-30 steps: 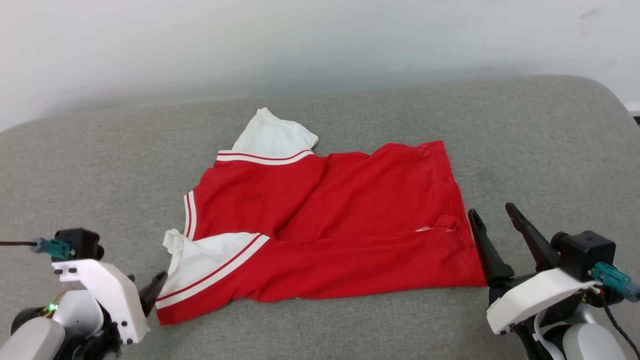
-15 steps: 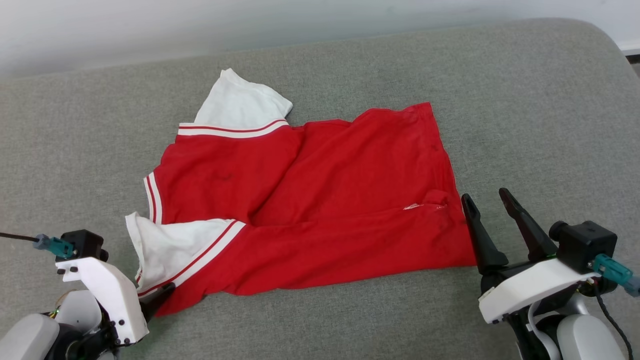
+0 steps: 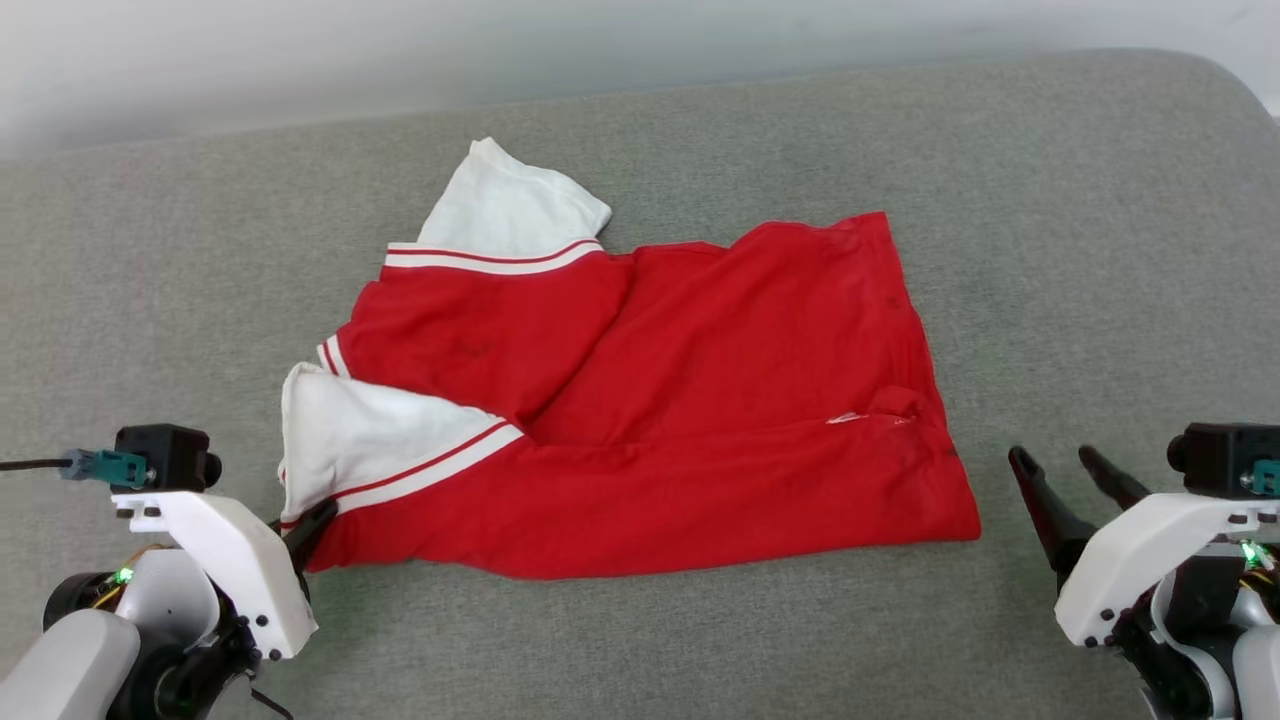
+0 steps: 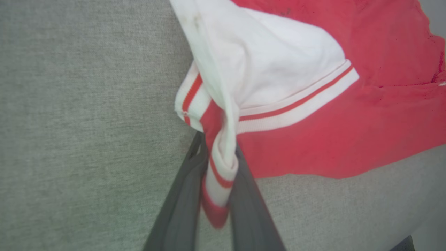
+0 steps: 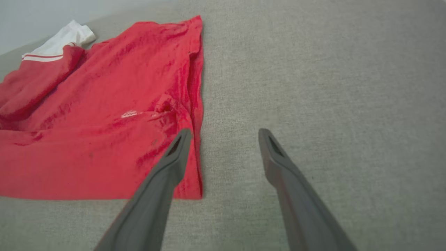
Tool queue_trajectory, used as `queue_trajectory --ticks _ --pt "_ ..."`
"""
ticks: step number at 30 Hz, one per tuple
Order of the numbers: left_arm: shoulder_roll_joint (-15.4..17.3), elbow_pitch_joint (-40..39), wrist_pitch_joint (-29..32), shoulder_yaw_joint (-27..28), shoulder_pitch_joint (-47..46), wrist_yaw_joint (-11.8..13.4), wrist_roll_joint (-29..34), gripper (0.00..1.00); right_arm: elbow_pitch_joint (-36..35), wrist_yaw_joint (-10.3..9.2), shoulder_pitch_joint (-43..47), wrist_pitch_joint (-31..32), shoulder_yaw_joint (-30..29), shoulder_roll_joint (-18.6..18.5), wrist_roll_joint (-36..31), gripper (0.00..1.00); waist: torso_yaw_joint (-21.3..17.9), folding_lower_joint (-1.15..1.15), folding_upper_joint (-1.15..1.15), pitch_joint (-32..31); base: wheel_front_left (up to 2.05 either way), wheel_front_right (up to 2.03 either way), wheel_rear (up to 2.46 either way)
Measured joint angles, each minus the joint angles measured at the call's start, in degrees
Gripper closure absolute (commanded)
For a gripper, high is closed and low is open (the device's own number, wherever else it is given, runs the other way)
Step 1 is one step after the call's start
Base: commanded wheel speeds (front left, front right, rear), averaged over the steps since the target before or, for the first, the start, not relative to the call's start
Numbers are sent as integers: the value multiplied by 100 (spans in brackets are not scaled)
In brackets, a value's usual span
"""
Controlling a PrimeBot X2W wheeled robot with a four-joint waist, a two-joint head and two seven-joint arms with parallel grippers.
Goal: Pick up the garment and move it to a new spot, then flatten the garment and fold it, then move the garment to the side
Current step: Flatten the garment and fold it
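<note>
At the near edge the left gripper [image 4: 219,157] has just pinched its fingers shut on the garment's [image 3: 680,400] striped cuff [image 4: 223,167] — the pick-up looks begun — while the right gripper [image 3: 1055,460], fingers wide and empty, has backed off the hem [image 5: 197,104]. The garment lies mid-way across the grey cushion [image 3: 1100,250] — bare room toward every edge.

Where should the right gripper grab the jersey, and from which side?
Take the garment at its near right hem corner, coming in from the right, low along the grey cushion. That edge lies flat and straight, facing the open right gripper. The left gripper pinches the near sleeve end, so the two holds would likely span the near edge.
</note>
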Motion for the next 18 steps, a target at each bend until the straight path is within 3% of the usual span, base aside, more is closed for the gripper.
queue_trajectory --ticks 7,18 --pt "81 -658 -109 26 74 208 200 100 35 0 -150 1346 85 -57 74 0 189 0 0 97 0 0 0" --pt "-58 -773 -105 -101 -53 154 225 100 815 -3 -698 1847 493 53 276 0 464 0 0 408 0 0 0"
